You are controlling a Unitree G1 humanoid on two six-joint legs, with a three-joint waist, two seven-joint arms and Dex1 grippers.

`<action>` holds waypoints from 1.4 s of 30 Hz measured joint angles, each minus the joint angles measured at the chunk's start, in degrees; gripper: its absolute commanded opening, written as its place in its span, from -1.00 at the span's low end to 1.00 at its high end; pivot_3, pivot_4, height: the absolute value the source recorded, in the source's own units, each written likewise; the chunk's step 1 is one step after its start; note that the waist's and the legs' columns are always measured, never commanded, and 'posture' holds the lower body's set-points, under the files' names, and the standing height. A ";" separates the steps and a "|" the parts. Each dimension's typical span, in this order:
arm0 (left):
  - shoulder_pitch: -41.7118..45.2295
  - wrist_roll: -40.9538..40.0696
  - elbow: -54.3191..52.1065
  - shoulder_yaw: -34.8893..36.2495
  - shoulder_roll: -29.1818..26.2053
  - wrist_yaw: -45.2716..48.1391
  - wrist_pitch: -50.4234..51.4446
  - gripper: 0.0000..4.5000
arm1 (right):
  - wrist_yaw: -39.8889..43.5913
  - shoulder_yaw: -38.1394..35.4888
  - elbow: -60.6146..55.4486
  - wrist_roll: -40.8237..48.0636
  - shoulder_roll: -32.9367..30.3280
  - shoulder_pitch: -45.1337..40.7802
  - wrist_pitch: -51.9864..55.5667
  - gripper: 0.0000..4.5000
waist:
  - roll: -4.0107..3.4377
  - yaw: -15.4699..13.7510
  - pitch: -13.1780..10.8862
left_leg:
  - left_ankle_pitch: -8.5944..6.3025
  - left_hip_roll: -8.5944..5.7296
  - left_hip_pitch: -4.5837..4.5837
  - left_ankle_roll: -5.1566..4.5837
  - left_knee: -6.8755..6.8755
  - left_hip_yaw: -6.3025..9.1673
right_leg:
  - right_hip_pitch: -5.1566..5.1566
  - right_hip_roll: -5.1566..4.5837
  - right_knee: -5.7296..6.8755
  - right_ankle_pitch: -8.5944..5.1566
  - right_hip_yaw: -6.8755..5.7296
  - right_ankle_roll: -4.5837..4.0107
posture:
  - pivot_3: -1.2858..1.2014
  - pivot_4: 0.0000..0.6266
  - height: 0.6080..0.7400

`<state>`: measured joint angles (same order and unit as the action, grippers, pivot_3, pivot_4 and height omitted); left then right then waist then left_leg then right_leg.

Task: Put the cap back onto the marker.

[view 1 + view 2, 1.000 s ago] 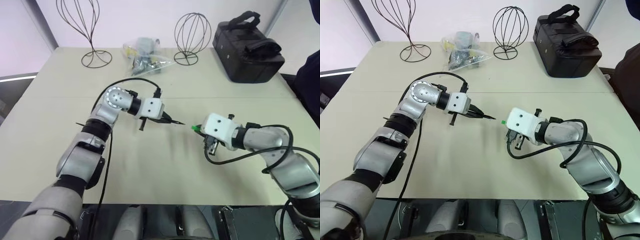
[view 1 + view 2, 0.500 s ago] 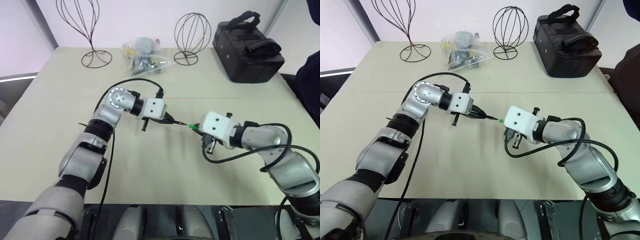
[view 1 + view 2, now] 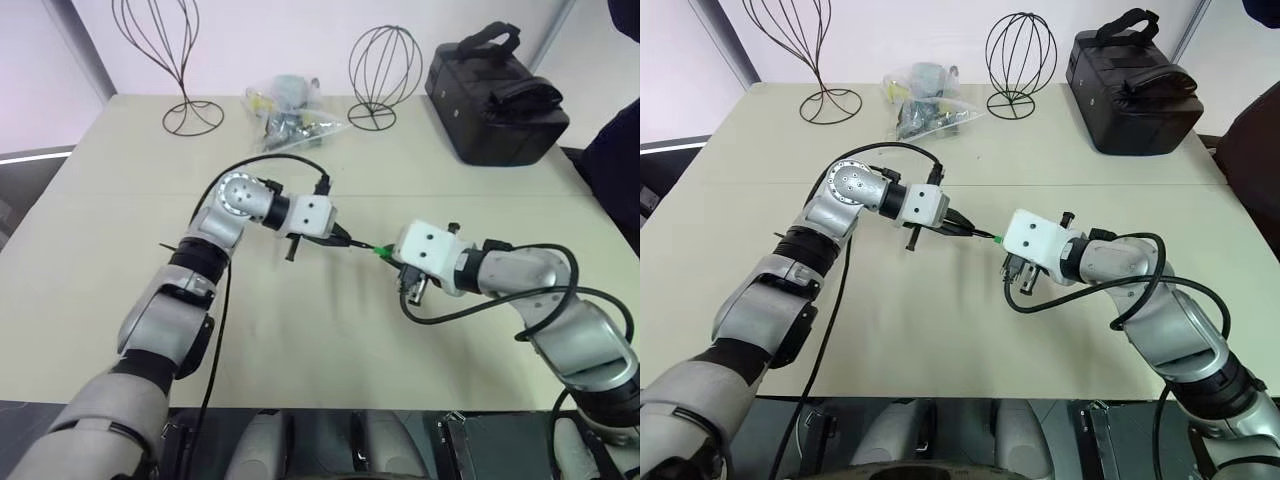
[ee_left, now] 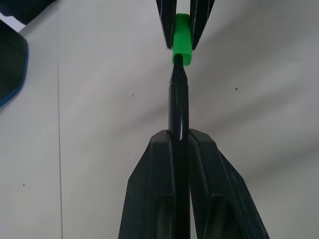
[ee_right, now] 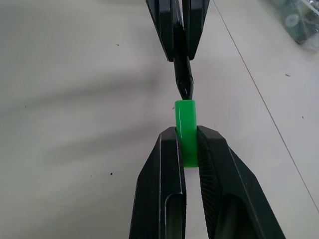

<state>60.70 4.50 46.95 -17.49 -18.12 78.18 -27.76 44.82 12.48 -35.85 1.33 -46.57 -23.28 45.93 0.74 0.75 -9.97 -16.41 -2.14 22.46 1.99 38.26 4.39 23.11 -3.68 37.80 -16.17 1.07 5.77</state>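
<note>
- Left wrist view: the left gripper (image 4: 178,137) is clamped on the marker (image 4: 178,107), whose pointed tip now sits at the mouth of the cap (image 4: 182,40); the tip appears just entering, not seated.
- Right wrist view: the right gripper (image 5: 185,137) is clamped on the cap (image 5: 185,130), with the marker (image 5: 182,74) in line with its open end.
- Left eye view: marker (image 3: 352,243) and cap (image 3: 381,251) meet in mid-air above the table (image 3: 120,180), between the two grippers.
- Change: a second ago a clear gap lay between tip and cap; half a second ago it had nearly closed. Both jaws were already clamped then.
- Judgement: alignment looks achieved; what remains is a straight push along the marker's axis until the cap seats. Any sideways offset could jam the tip on the rim.
</note>
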 measured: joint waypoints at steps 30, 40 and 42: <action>-1.56 2.44 -4.52 -2.06 -0.22 -2.80 5.03 -1.00 | 0.03 8.09 2.40 -8.04 -1.67 -4.28 -1.77 -0.97 | 0.00 0.02 0.00 | 0.00 0.00 0.00 0.00 0.00 0.00 | 0.02 0.00 0.00 0.00 0.00 0.00 | 0.03 -0.52 1.00; -1.97 1.74 -5.52 -1.56 0.22 -3.06 8.70 -1.00 | -0.20 8.53 3.57 -10.29 0.09 -5.05 -1.90 -0.97 | 0.00 0.04 0.00 | 0.00 0.00 0.01 0.00 0.00 0.00 | 0.03 0.00 0.01 0.00 0.00 0.00 | 0.03 -0.52 1.00; -2.13 1.51 -5.52 -1.48 0.29 -3.30 8.86 -1.00 | -0.20 8.53 3.58 -10.55 0.15 -5.06 -1.89 -0.97 | 0.00 0.02 0.00 | 0.00 0.00 0.01 0.00 0.00 0.00 | 0.03 0.00 0.01 0.00 0.00 0.00 | 0.03 -0.52 1.00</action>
<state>58.57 6.01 41.43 -18.97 -17.83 74.88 -18.90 44.61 21.01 -32.27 -9.22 -46.42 -28.34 44.03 0.74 0.77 -9.97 -16.41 -2.14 22.46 1.99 38.26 4.39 23.14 -3.68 37.81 -16.17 1.07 5.77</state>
